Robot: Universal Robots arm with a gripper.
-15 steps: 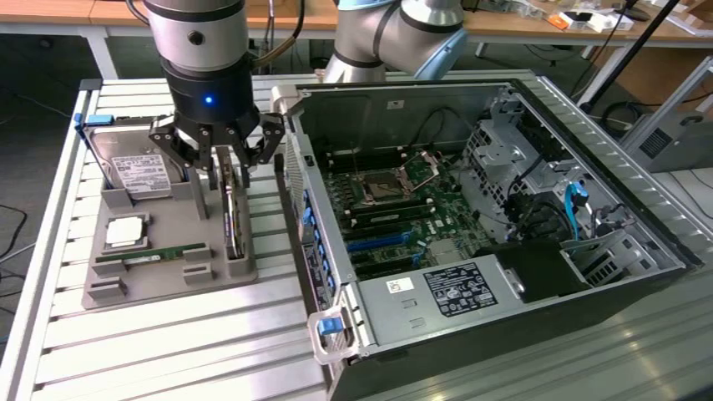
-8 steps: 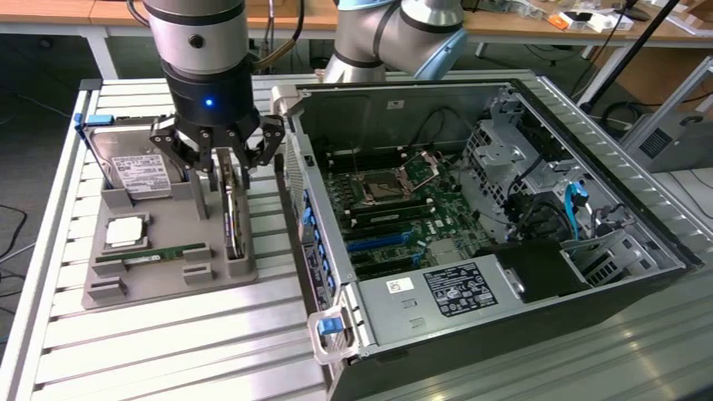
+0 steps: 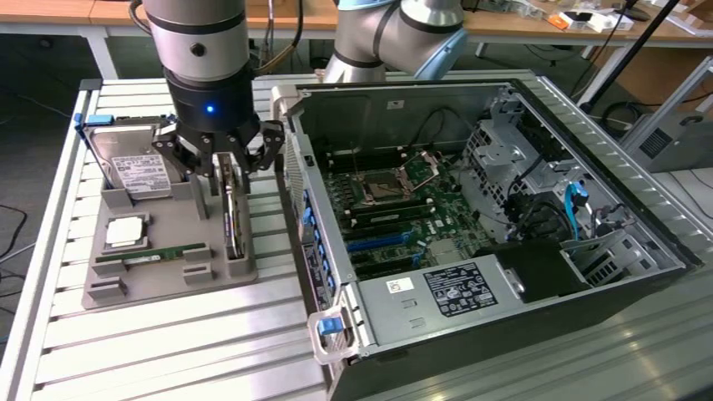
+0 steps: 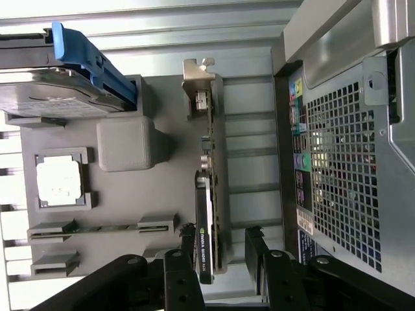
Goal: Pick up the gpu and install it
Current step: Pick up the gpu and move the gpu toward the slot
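Green circuit board with a black cooler on one face and a silver bracket at one end, the gpu (image 3: 232, 219) (image 4: 209, 194) stands on its long edge in a slot of the flat grey plastic holder tray (image 3: 167, 288) (image 4: 123, 146), which lies on the pale slatted metal bench (image 3: 167, 355). The black two-fingered tool (image 3: 229, 163) (image 4: 220, 249) hangs right over the card with its fingers partly open, one on each face of the board and neither pinching it. The card is not lifted and nothing is installed. The risk, as I judge it, lies in the squeeze: the card sits closer to one finger than the other, so an off-centre closure could tip it in its slot or land on the cooler, not the board. A thin card gripped near one end could also swing when raised. Around it on the tray sit a silver hard drive with a white label (image 3: 134, 167) (image 4: 52, 97), a small square silver processor (image 3: 125, 232) (image 4: 59, 180) and a slim green memory stick (image 3: 150, 253) (image 4: 97, 228), all apart from the tool. Just beside the tray, toward the exterior view's right, stands the open black computer case (image 3: 368, 109) with its green motherboard (image 3: 412, 209); its near wall with blue latches (image 3: 312, 238) rises between the card and the board.
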